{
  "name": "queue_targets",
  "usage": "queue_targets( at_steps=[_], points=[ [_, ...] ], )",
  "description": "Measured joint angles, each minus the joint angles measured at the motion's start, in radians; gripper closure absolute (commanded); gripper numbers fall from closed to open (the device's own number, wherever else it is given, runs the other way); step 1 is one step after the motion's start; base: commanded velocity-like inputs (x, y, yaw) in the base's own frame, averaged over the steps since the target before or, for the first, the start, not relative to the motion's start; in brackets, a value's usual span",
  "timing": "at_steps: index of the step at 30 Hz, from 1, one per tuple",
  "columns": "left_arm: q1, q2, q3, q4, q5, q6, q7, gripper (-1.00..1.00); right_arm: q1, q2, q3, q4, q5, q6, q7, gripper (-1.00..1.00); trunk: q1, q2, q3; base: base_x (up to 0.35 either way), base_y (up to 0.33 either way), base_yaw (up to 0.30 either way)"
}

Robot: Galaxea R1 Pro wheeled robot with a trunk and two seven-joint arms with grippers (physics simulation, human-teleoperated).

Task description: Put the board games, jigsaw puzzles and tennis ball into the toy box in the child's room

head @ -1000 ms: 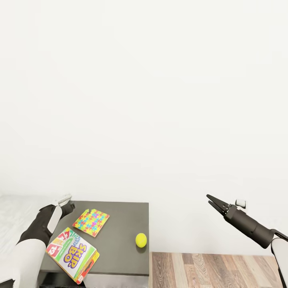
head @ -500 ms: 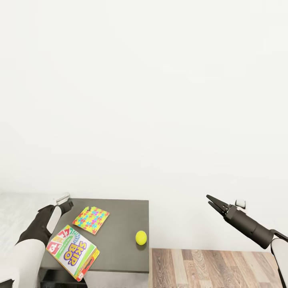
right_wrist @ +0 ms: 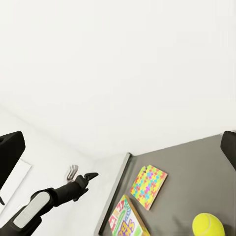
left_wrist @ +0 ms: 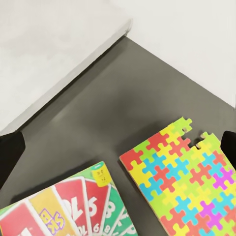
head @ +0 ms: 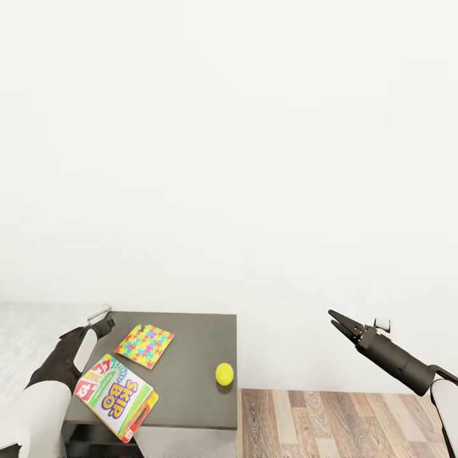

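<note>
Child's room: white wall (head: 229, 127), wood-plank floor (head: 331, 423), toys on table (head: 191, 381).

Plain white wall (head: 229, 140) occupying the field from nine through twelve to three o'clock. Brown wood-plank floor (head: 331, 423) at five o'clock, meeting the wall along a straight horizontal line.

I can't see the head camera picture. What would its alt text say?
A dark table holds a jigsaw square, a SKIP-BO box overhanging the near edge and a ball. The left gripper hangs beside the jigsaw; the right gripper hangs over wood floor.
</note>
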Motion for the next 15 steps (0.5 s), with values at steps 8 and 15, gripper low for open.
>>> queue_targets(
  at_steps=[8, 15],
  points=[
    [0.000, 0.001, 0.000, 0.035, -0.001, -0.033, 0.001, -1.00, 0.000, 0.000, 0.000, 0.000, 0.000, 0.000, 0.000, -1.00, 0.000, 0.000, -0.013, 0.000, 0.000, 0.000],
    [0.000, 0.002, 0.000, 0.037, -0.001, -0.036, 0.002, -1.00, 0.000, 0.001, 0.000, 0.000, 0.000, 0.000, 0.000, -1.00, 0.000, 0.000, -0.025, 0.000, 0.000, 0.000]
  ],
)
